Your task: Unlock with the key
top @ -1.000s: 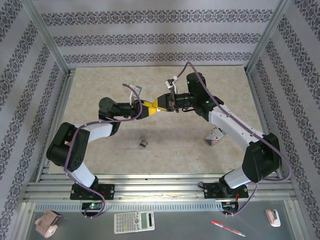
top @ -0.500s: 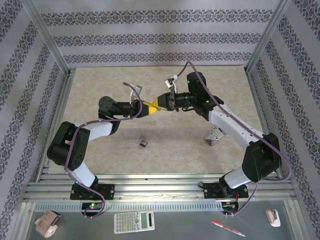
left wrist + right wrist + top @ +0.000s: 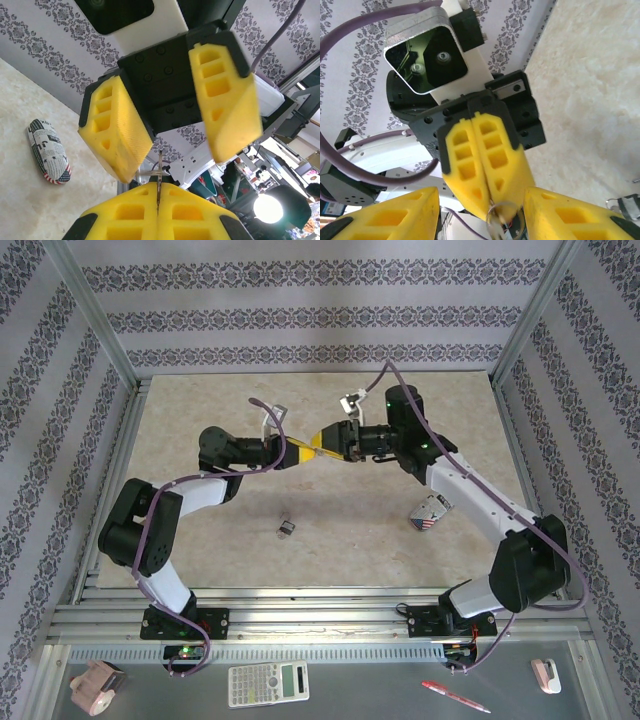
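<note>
**Top view.**
- Left gripper (image 3: 303, 452) and right gripper (image 3: 321, 443): raised above the tabletop (image 3: 190, 405), meeting tip to tip.
- Small metal lock (image 3: 286, 529): lying on the tabletop below the left gripper, on its base side, touched by neither gripper.
- Flag-patterned pouch (image 3: 430, 512): lying under the right forearm.
- Tabletop: beige and marbled.
- Walls: papered in grey damask bands, with aluminium posts at the corners.

**Left wrist view.**
- Left gripper: yellow pads pressed together on the key (image 3: 159, 181).
- Key: seen edge-on, long axis in line with the left fingers. Its free end points out past the fingertips into the gap of the right gripper.
- Right gripper: fingers spread to either side of the key. Whether they touch it cannot be told.

**Right wrist view.**
- Key ring (image 3: 501, 214): at the left gripper's closed fingertips, between the parted right fingers.
</note>
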